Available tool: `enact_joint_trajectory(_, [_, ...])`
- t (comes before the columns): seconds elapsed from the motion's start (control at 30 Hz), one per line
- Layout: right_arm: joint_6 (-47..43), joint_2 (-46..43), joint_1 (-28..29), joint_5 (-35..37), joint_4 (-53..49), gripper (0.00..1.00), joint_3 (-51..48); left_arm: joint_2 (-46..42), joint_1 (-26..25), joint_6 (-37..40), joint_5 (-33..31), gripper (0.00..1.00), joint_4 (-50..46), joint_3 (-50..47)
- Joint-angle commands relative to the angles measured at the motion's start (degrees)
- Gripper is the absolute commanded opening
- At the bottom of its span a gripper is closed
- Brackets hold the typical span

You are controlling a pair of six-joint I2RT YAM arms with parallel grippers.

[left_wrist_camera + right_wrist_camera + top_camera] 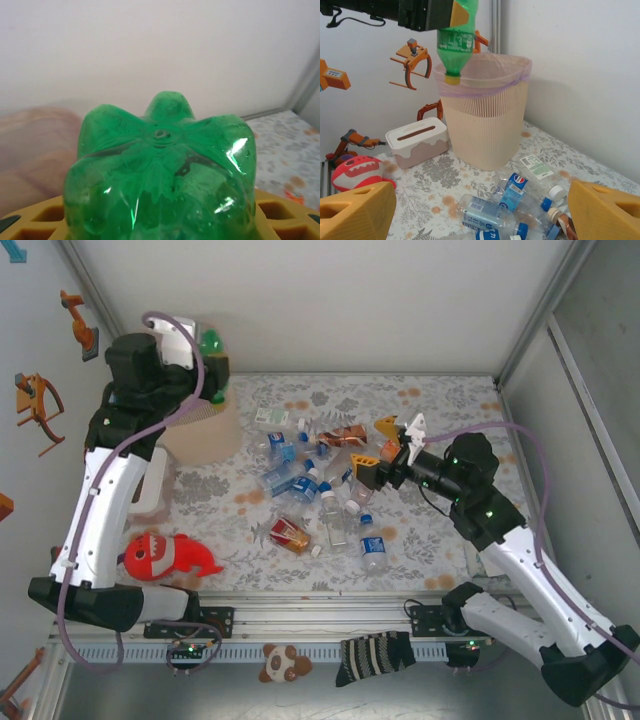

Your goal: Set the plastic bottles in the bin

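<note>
My left tool (pixel 454 14) grips a green bottle (pixel 456 46) cap-down, seemingly above the edge of the bin (pixel 487 125); dropped here, it could glance off outside.

**Left Tool Gripping, Right Tool Gaping**

The left arm (pixel 105 485) is reaching up the frame's left side, its left tool (pixel 203 358) clamping a green bottle (pixel 160 170) at upper left. The right arm (pixel 520 560) is stretching toward centre, its right tool (pixel 377 448) spreading its jaws wide.

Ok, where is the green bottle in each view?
Top external: green bottle, upper left, at the bin.
Left wrist: green bottle, bottom centre, base toward camera.
Right wrist: green bottle, top centre, cap down at the bin rim.
Shared landmark: the bin, in top and right-wrist views.
</note>
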Motion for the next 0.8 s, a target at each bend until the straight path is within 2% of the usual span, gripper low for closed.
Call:
enact_joint_trajectory(0.0, [-1.1,0.5,0.3,-0.1,0.6,0.88,1.4,1.9,2.7,1.9,-3.8,0.49,-3.0,4.2])
enact_joint_trajectory(0.27, [-1.1,1.3,0.2,-0.6,1.3,0.88,1.8,9.6,7.7,5.4,-10.9,0.48,-5.1,12.3])
enact_joint_trajectory(0.5, [-1.1,0.8,0.2,-0.7,0.7,0.87,1.9,15.5,10.1,8.0,-16.8,0.47,-7.3,16.5])
enact_joint_trajectory(0.77, [-0.8,0.5,0.2,-0.7,0.6,0.87,1.4,19.5,13.7,6.1,-15.6,0.47,-10.1,16.6])
